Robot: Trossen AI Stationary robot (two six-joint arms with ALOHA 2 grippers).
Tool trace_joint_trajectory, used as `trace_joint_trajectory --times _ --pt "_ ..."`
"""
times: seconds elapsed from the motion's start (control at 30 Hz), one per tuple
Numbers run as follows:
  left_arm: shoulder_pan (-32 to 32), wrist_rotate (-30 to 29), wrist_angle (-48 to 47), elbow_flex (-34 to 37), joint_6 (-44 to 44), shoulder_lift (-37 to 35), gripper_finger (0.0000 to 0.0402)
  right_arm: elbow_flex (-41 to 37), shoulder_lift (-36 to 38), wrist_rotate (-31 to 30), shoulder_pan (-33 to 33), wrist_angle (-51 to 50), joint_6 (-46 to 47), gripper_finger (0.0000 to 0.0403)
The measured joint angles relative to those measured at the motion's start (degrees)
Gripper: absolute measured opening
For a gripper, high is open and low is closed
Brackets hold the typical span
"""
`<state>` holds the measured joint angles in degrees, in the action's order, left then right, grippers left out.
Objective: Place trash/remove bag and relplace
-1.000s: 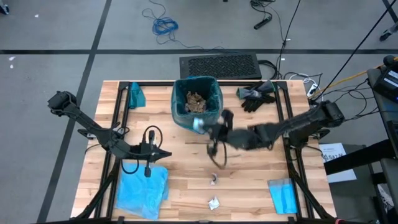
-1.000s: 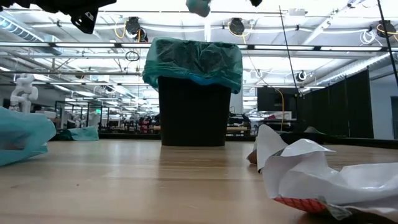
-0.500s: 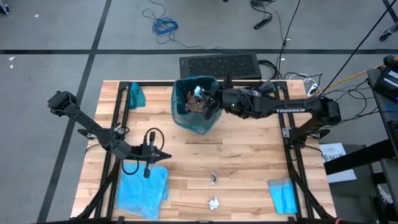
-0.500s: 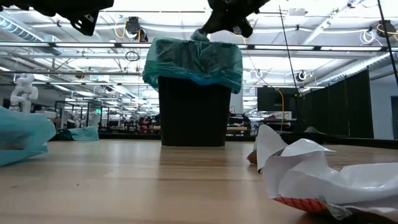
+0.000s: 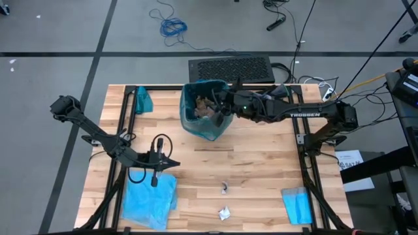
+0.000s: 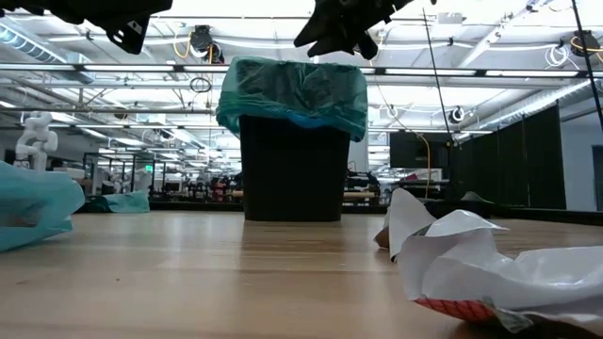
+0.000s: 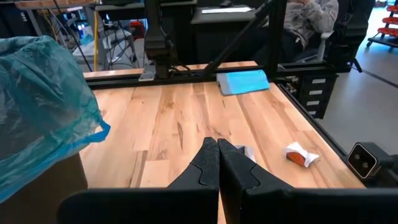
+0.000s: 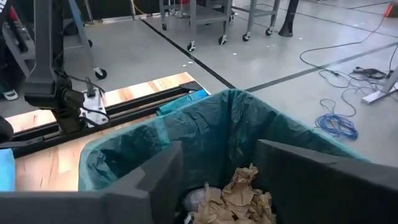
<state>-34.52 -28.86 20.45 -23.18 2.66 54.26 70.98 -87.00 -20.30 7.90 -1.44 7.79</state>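
A black bin stands at the table's far middle, lined with the dark teal bag (image 5: 206, 108) (image 6: 292, 94), whose edge is folded over the rim. Brown paper wads (image 8: 239, 196) and a pale scrap lie inside it. My right gripper (image 5: 213, 104) (image 8: 221, 180) hovers open just above the bin's mouth with nothing between its fingers. Two small pieces of trash (image 5: 225, 188) (image 5: 224, 213) lie on the table's near middle. My left gripper (image 5: 175, 162) (image 7: 217, 149) is shut and empty at the near left, above the sky-blue bag (image 5: 150, 199).
Black gloves (image 5: 269, 99) lie right of the bin. A folded blue cloth (image 5: 297, 204) sits at the near right, and a teal scrap (image 5: 142, 99) at the far left. A large crumpled white wrapper (image 6: 471, 264) lies close to the low camera. Bare wood lies between bin and scraps.
My right gripper has swung from the table's middle toward the far edge, carrying a pale wrapper to above the bin. It has opened there and let go; the wrapper no longer shows between its fingers.
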Motion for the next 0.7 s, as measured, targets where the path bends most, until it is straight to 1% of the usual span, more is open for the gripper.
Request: trace_joint_trajectory --times 0.07,0.17,0.23,0.37,0.47,0.57,0.7 --pt "0.00 0.00 0.00 0.00 0.02 0.00 0.0000 0.00 0.00 2.86 -0.31 -0.01 0.00 0.0211" --pt "0.01 0.00 -0.01 0.00 0.06 0.00 0.0000 0.00 0.00 8.81 -2.67 -0.40 0.24 0.0209" --pt "0.00 0.00 -0.17 0.00 0.04 0.00 0.0000 0.02 0.00 10.02 -5.55 -1.42 0.16 0.0201" --pt "0.00 0.11 -0.44 0.00 0.07 0.00 0.0000 0.02 0.00 9.32 -12.10 -5.81 0.22 0.0180" --pt "0.00 0.40 -0.45 0.00 0.09 0.00 0.0000 0.02 -0.04 5.89 -17.15 -9.44 1.26 0.0164" --pt "0.00 0.57 -0.44 0.00 0.12 0.00 0.0000 0.02 -0.99 2.50 -21.59 -12.26 3.80 0.0152" --pt "0.02 0.59 -0.46 0.00 0.55 0.00 0.0000 0.09 -3.82 2.07 -26.10 -16.17 8.81 0.0141"
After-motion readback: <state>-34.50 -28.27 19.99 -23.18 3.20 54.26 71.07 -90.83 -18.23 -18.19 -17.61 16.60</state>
